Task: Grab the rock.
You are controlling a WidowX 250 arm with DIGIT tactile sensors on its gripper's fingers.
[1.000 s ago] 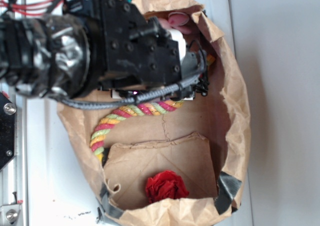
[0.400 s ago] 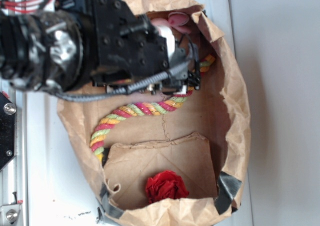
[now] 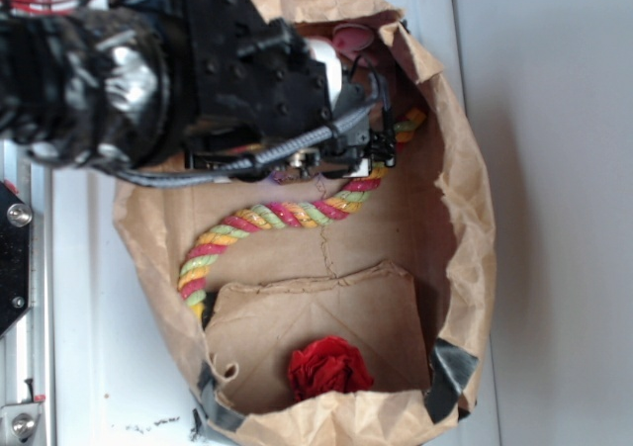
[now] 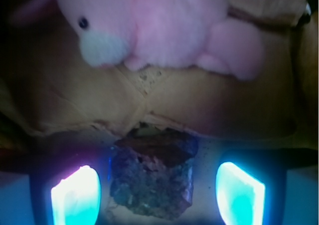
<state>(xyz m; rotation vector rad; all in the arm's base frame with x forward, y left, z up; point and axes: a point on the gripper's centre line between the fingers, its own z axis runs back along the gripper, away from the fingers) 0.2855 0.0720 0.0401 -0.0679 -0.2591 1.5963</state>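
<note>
Already the rock (image 4: 152,172) sits on the paper bag (image 3: 465,219) floor squarely between the spread fingers (image 4: 75,195) of the gripper (image 4: 157,195), just below the pink plush rabbit (image 4: 159,25), touching neither pad.

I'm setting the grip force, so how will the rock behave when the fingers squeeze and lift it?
The rock looks rigid and blocky, so it probably won't deform or roll. Its rough, speckled faces should resist slipping, though their unevenness might let it twist between the fingers. It likely weighs more for its size than the pink plush.
</note>
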